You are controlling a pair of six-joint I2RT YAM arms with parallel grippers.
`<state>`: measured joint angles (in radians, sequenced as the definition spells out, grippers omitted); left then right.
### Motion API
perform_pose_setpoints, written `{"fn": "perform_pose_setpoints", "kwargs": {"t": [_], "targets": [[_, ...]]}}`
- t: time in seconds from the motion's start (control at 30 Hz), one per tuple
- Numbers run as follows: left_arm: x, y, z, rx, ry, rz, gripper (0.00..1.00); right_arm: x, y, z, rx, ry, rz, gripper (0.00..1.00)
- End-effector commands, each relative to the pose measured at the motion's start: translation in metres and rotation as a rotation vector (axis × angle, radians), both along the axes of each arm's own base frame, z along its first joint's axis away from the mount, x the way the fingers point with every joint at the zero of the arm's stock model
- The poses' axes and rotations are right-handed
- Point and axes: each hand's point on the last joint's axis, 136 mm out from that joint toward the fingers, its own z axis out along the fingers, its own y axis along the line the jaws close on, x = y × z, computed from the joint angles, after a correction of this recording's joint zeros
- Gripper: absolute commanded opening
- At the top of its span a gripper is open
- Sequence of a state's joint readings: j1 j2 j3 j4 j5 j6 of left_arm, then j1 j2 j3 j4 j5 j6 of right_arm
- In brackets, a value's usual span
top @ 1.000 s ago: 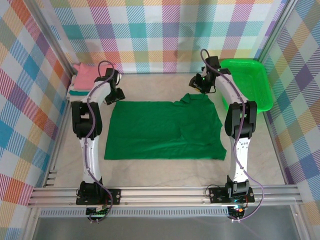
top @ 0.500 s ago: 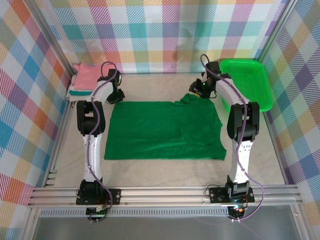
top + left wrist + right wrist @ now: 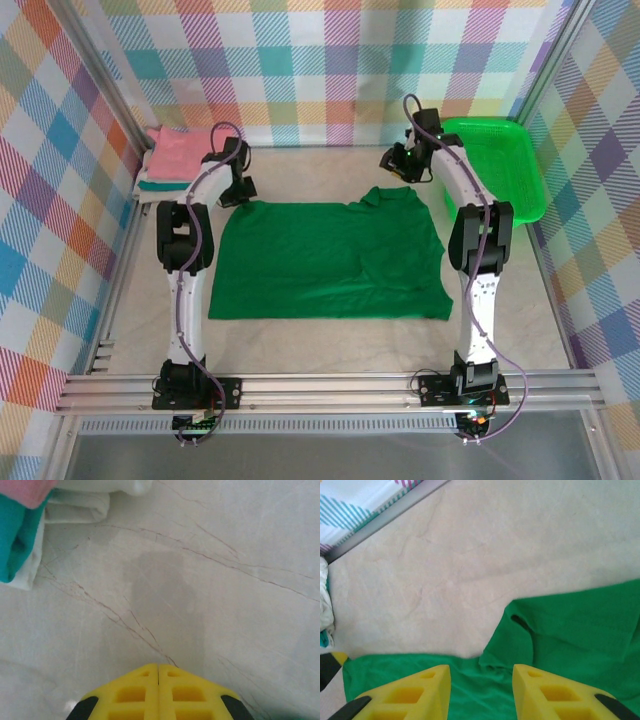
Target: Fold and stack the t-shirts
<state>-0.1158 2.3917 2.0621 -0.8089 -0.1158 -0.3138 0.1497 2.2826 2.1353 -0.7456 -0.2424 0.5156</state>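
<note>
Two claws wait at the dark green t-shirt's (image 3: 330, 260) far edge: left claw (image 3: 159, 667) closed on the left corner, right claw (image 3: 481, 669) spread over a bunched sleeve (image 3: 507, 640) that might fold crooked.

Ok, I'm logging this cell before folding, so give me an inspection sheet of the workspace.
Surface: pale veined table, no spills seen.
Job's things: green shirt spread flat mid-table, far right corner rumpled; folded pink, white, teal stack far left.
Clutter: basket, far right.
Hands: left hand shut on shirt's far left corner; right hand open over shirt's far edge.
Cables: purple cables along both arms.
Surroundings: checked walls, metal frame.
</note>
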Motion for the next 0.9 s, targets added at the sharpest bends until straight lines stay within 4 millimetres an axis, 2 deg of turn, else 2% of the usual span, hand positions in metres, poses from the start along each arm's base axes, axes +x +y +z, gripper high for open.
{"fn": "perform_pose_setpoints", "kwargs": {"t": [0.0,0.13,0.2,0.53,0.87], "targets": [[0.002,-0.007,0.056,-0.010,-0.115,-0.011,0.00,-0.008,-0.001,-0.027,0.000,0.117,-0.011,0.39],[0.000,-0.009,0.075,-0.012,-0.165,-0.010,0.00,-0.009,-0.004,-0.044,-0.022,0.161,-0.024,0.39],[-0.002,-0.008,0.080,-0.010,-0.175,-0.009,0.00,-0.011,0.002,-0.051,-0.007,0.184,-0.007,0.39],[-0.018,-0.012,0.091,-0.001,-0.200,-0.019,0.00,-0.011,0.018,-0.080,0.015,0.246,0.017,0.39],[-0.029,-0.015,0.083,-0.001,-0.176,-0.029,0.00,-0.002,0.032,-0.104,0.060,0.266,0.036,0.38]]}}
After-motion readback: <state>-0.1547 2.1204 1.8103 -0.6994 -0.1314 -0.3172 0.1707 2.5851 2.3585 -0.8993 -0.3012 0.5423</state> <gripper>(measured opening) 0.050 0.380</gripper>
